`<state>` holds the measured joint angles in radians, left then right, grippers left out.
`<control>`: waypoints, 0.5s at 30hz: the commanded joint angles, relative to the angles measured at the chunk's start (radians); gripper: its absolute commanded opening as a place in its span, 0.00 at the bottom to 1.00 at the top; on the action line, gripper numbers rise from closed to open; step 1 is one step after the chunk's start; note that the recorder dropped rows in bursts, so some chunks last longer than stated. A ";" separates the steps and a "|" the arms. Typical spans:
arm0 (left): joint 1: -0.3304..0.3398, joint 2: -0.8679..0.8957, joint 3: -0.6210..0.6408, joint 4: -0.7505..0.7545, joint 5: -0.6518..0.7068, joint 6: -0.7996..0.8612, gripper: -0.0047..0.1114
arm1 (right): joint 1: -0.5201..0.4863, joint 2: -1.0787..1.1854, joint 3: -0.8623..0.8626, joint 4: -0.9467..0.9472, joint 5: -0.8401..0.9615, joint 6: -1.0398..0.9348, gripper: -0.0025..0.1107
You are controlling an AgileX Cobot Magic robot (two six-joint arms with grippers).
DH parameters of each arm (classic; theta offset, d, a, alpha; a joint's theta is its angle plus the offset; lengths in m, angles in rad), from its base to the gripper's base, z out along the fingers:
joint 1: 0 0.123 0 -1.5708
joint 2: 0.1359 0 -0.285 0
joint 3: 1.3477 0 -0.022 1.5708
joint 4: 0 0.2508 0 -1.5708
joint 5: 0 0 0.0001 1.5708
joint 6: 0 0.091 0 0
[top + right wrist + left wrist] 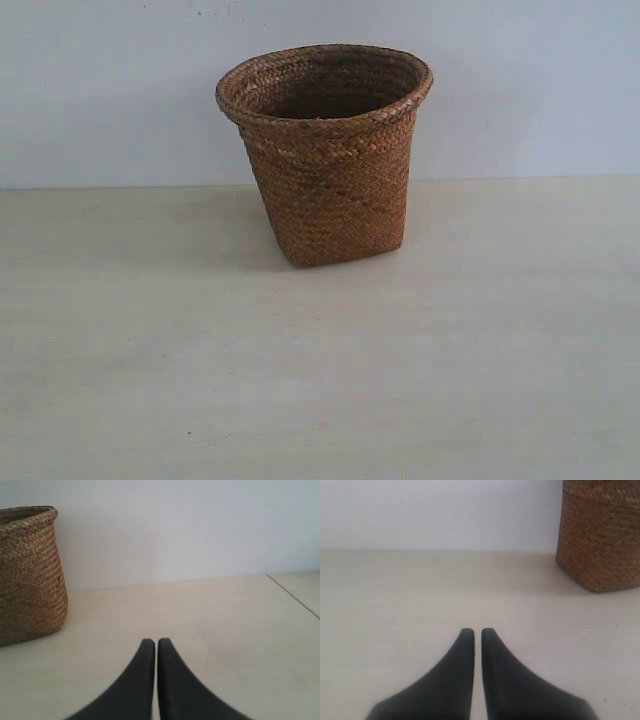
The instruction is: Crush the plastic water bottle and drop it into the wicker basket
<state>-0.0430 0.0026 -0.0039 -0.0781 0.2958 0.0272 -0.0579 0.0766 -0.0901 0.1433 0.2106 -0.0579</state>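
Observation:
The tall brown wicker basket (328,160) stands upright near the back of the pale table, by the white wall. Its lower wall (600,535) shows in the left wrist view and its side and rolled rim (27,575) in the right wrist view. The plastic water bottle is not visible in any view. My left gripper (477,631) is shut with nothing between its black fingers, well above the table. My right gripper (156,642) is shut and empty too. Neither gripper appears in the exterior view.
The pale wooden table (320,380) runs back to a white wall (100,90). A seam or table edge (295,596) shows in the right wrist view, on the side away from the basket.

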 commanded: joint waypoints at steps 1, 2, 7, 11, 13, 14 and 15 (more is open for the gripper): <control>0.003 -0.003 0.004 -0.006 0.000 -0.008 0.08 | -0.003 -0.077 0.089 -0.007 -0.004 0.030 0.02; 0.003 -0.003 0.004 -0.006 0.000 -0.008 0.08 | -0.003 -0.077 0.090 -0.007 -0.006 0.032 0.02; 0.003 -0.003 0.004 -0.006 0.000 -0.008 0.08 | -0.003 -0.077 0.090 -0.007 0.116 0.034 0.02; 0.003 -0.003 0.004 -0.006 0.000 -0.008 0.08 | -0.003 -0.077 0.090 -0.007 0.119 0.030 0.02; 0.003 -0.003 0.004 -0.006 0.000 -0.008 0.08 | -0.003 -0.077 0.090 -0.007 0.121 0.030 0.02; 0.003 -0.003 0.004 -0.006 0.000 -0.008 0.08 | -0.003 -0.077 0.090 -0.007 0.119 0.030 0.02; 0.003 -0.003 0.004 -0.006 0.000 -0.008 0.08 | -0.003 -0.077 0.090 -0.007 0.119 0.030 0.02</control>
<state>-0.0430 0.0026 -0.0039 -0.0781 0.2958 0.0272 -0.0579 0.0054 0.0004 0.1433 0.3314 -0.0222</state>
